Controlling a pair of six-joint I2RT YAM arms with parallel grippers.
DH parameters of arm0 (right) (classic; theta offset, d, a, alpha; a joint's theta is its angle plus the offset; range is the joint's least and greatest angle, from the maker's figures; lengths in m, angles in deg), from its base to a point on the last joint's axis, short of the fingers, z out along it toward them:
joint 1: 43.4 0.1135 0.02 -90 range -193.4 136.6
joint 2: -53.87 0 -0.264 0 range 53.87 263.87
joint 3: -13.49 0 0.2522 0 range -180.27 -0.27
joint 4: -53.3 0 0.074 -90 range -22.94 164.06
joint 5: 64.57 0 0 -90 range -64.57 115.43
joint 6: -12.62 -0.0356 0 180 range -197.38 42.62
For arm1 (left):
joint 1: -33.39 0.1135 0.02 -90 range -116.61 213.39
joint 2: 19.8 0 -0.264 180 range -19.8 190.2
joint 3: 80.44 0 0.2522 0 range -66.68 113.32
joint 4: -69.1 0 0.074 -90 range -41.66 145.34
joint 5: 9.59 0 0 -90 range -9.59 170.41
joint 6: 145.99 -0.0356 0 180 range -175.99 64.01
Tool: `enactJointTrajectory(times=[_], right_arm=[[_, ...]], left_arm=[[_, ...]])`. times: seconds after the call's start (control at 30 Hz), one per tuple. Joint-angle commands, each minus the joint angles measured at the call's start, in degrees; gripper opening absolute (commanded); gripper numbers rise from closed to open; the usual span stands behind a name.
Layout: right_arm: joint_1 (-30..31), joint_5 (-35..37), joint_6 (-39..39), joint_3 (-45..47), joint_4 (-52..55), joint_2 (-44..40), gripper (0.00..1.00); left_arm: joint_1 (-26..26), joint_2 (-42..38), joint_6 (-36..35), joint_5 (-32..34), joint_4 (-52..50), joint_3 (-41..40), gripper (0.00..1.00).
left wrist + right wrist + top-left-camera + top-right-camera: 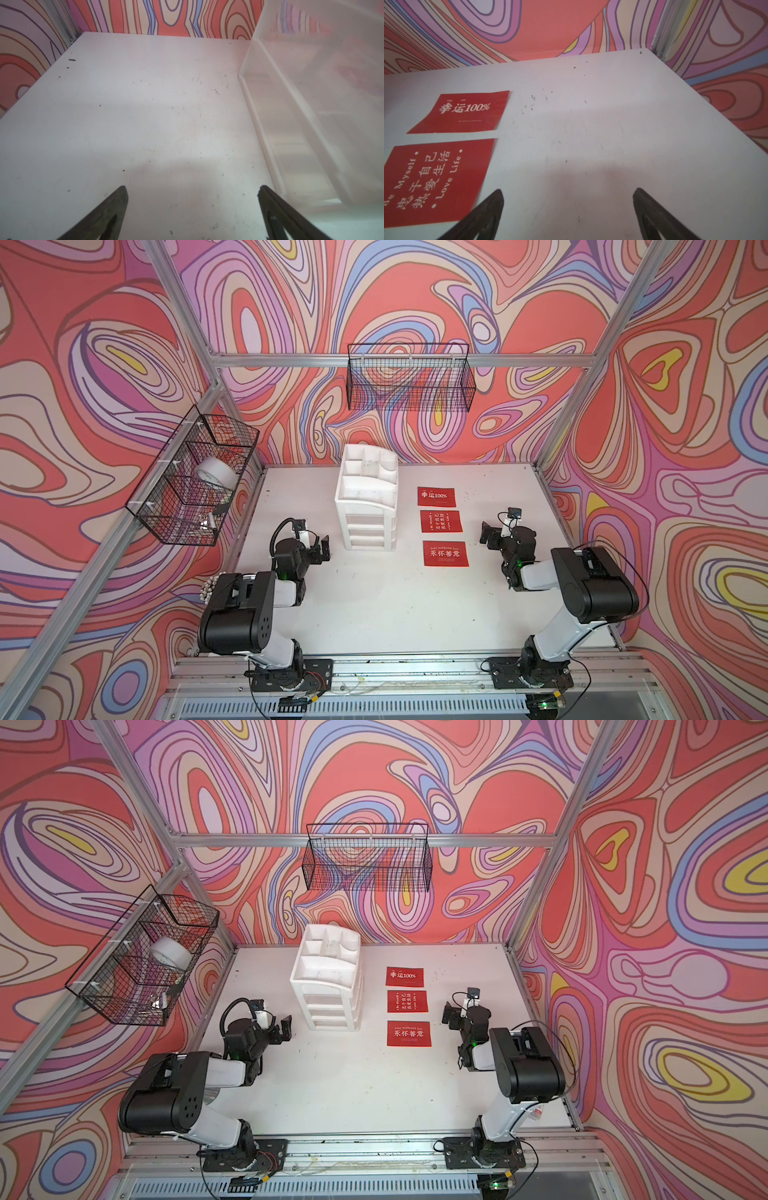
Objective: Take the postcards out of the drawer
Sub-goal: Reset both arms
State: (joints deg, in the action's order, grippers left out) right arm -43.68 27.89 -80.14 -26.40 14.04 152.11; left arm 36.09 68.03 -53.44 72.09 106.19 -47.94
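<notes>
Three red postcards lie flat in a row on the white table, to the right of the white organizer (368, 485): a far one (436, 497), a middle one (441, 521) and a near one (445, 553). The right wrist view shows the far postcard (463, 112) and the middle postcard (431, 182). The organizer's three clear drawers (368, 533) all sit pushed in; which one is the task's drawer I cannot tell. My left gripper (322, 549) (192, 191) hangs open and empty, left of the organizer. My right gripper (488, 533) (569, 194) is open and empty, right of the middle postcard.
A black wire basket (409, 381) hangs on the back wall. Another basket (195, 477) on the left wall holds a white tape roll (216, 475). The organizer's translucent side wall (311, 104) stands close beside my left gripper. Aluminium frame posts stand at the table's back corners.
</notes>
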Motion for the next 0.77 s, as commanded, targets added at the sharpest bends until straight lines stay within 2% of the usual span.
enactJointTrajectory(times=[0.0, 0.73], right_arm=[[-0.8, -2.5, 0.9, -1.1, -1.1, 0.0, 0.98], [-0.6, -2.1, 1.2, -0.9, -1.3, -0.2, 0.98]], left_arm=[[-1.3, 0.2, -0.9, 5.0, -1.1, 3.3, 1.0], [-1.5, 0.3, -1.1, 4.8, -1.1, 3.3, 1.0]])
